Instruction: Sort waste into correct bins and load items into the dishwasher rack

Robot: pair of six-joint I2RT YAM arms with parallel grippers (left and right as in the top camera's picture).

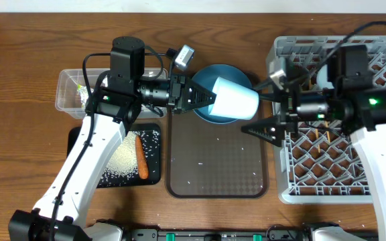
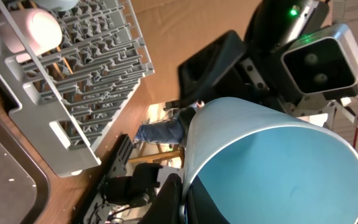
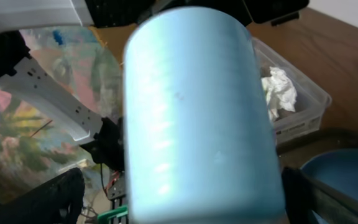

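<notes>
The small light blue cup (image 1: 235, 99) is held on its side above the round blue plate (image 1: 210, 75). My left gripper (image 1: 205, 100) is shut on the cup's rim, one finger inside and one outside, as the left wrist view (image 2: 182, 199) shows on the cup (image 2: 272, 162). My right gripper (image 1: 260, 107) is open, its fingers on either side of the cup's base and apart from it. In the right wrist view the cup (image 3: 191, 112) fills the space between those fingers (image 3: 185, 208). The grey dishwasher rack (image 1: 334, 167) is at the right.
The clear tub (image 1: 69, 94) holds crumpled tissue (image 3: 281, 90). The black tray (image 1: 153, 134) holds rice (image 1: 122, 161) and the carrot (image 1: 141, 157). The brown serving tray (image 1: 216, 167) lies in the middle with stray rice grains. A pink cup (image 2: 39, 28) sits in the rack (image 2: 92, 81).
</notes>
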